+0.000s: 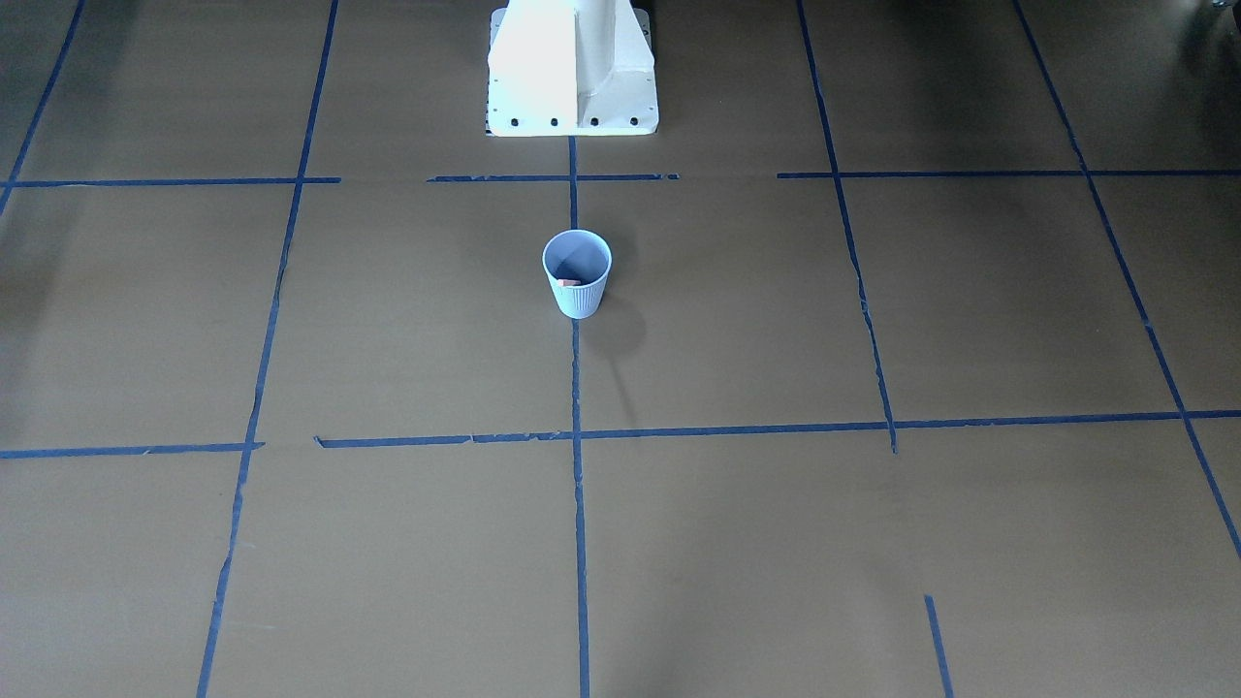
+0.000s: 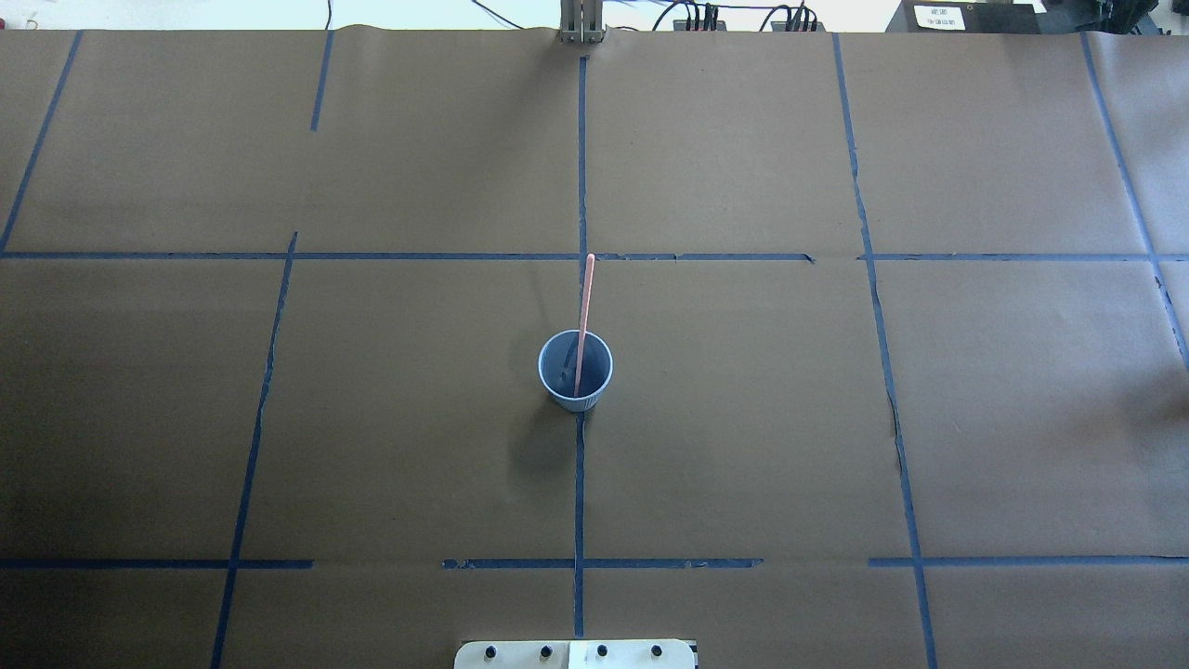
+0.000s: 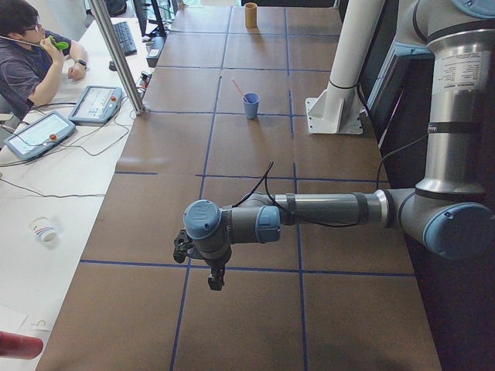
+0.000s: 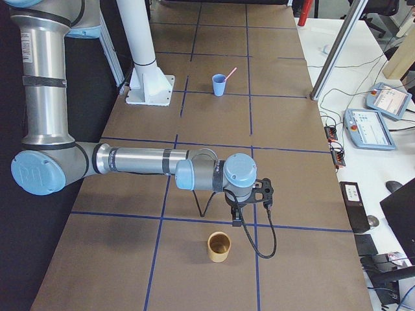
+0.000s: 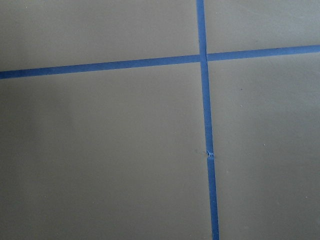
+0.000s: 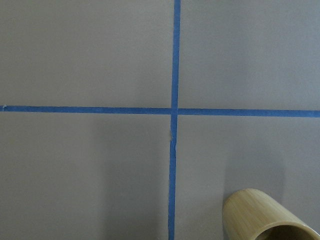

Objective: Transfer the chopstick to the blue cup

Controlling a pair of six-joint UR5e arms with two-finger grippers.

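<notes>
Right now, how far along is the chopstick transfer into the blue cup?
Done: the slim pink chopstick stands leaning inside the ribbed pale-blue plastic cup, its upper part above the rim.
In hand: nothing visible. The left gripper and right gripper hang at opposite table ends, far from the cup. Whether they are open cannot be told.
Left: apparently nothing. No chopstick sticks out of the tan bamboo cup by the right gripper.

A cup (image 2: 575,376) stands central on the table (image 2: 279,418) before the robot base (image 1: 572,68), a chopstick (image 2: 583,316) in it leaning away; a holder (image 4: 219,247) stands far right.
</notes>
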